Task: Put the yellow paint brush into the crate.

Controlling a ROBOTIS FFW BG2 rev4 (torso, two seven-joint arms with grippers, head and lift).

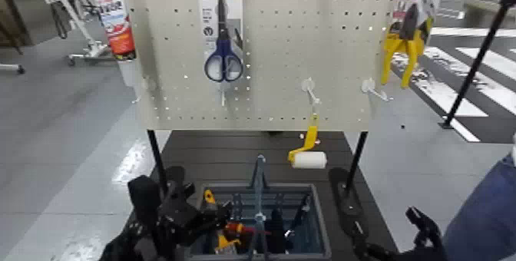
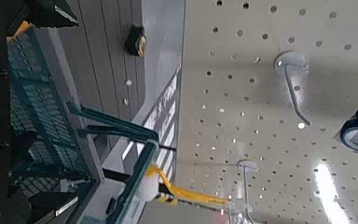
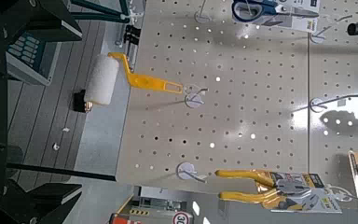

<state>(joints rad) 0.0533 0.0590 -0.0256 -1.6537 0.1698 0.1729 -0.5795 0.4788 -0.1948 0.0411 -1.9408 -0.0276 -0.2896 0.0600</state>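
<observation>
In the head view, we are holding our left gripper over the crate, the yellow paint brush apparently lying inside; the left wrist view is showing its fingers spread, the right wrist view our right gripper likewise.

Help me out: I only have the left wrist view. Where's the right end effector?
Observer: Right end effector is open, right of the crate.
Operator: And mine, relative to the crate?
Observer: Head view puts the left end effector open by the crate's left side.
Operator: Brush in there?
Observer: A yellow-orange handle shows inside at the left; can't confirm it's the brush. A red-handled tool lies in there too.
</observation>
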